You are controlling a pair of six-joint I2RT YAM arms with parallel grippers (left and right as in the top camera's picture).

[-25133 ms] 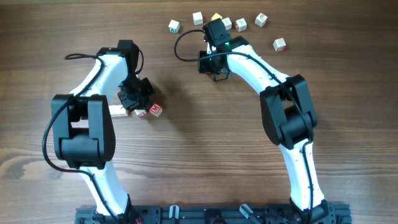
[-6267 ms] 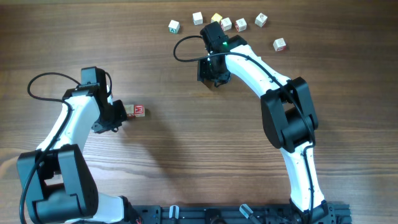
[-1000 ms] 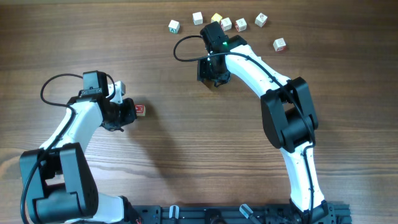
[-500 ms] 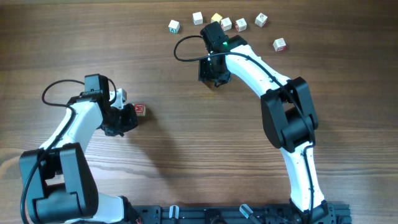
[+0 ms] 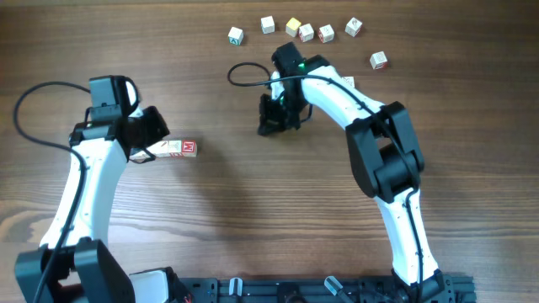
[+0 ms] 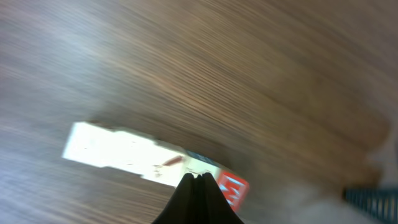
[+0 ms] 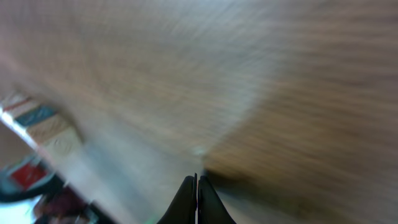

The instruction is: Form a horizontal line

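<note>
The horizontal line (image 5: pixel 173 149) is a short row of pale letter cubes on the left of the table, with a red "M" cube (image 5: pixel 189 148) at its right end. In the left wrist view the row (image 6: pixel 124 155) lies slanted, with the M cube (image 6: pixel 231 189) beside my fingertips. My left gripper (image 5: pixel 156 133) is shut and empty, just above and behind the row's left part. My right gripper (image 5: pixel 268 124) is shut and empty over bare wood at mid-table. Its wrist view is blurred and its gripper (image 7: pixel 196 183) shows shut there too.
Several single letter cubes lie along the far edge, from one at the left (image 5: pixel 236 35) through a yellow one (image 5: pixel 293 26) to one at the right (image 5: pixel 379 60). Another cube (image 5: pixel 347 82) sits beside the right arm. A cable loops near each wrist.
My left arm has swung back and to the left off the row, baring more of its cubes. My right gripper has moved down and left, away from the far cubes.
</note>
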